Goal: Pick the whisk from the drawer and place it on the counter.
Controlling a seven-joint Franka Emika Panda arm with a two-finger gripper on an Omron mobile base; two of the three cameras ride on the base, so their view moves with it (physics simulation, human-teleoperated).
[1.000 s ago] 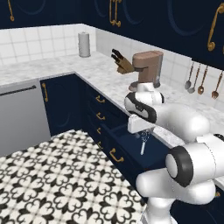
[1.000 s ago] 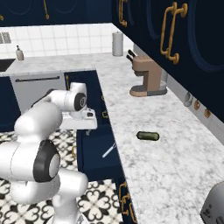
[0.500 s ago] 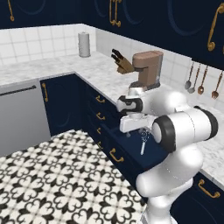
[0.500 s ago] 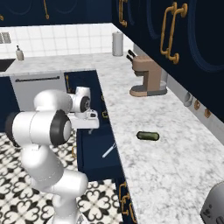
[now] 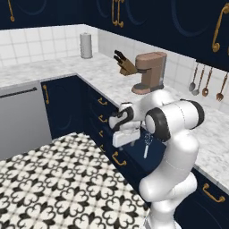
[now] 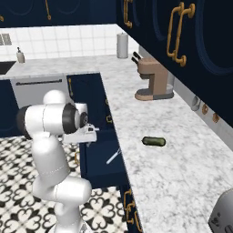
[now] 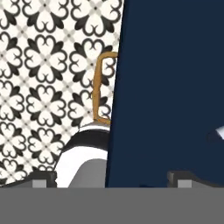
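The gripper [image 5: 125, 137] hung over the open drawer [image 5: 134, 156], near its front edge, with the arm folded back on itself above it. From the hand camera the two dark fingertips [image 7: 43, 178] stood far apart at the bottom of the view, one over the patterned floor [image 7: 48, 78] and the other over the drawer's dark inside, so the jaws were open and held nothing. Between them ran the drawer's front edge, and the curved gold handle [image 7: 101, 87] stuck out from that front on the floor side of the jaws. The whisk [image 5: 146, 145] lay inside the drawer, beyond the jaws and toward the counter [image 5: 210, 134], apart from both fingers; in the left base view its wire loops pointed up and its white handle down. In the right base view the whisk [image 6: 113, 156] showed as a pale slanted stick on the drawer's dark bottom, just past the gripper [image 6: 86, 135] and close under the counter's edge [image 6: 150, 173]. In the hand view only a small pale tip [image 7: 219, 132] showed at the far right edge, on the drawer side of the jaws; whether it was the whisk's handle or loops could not be told. On the counter, well beyond the jaws, lay a short dark green cylinder [image 6: 153, 141], and farther along stood a brown coffee machine [image 6: 154, 79] and a knife block [image 5: 124, 65].
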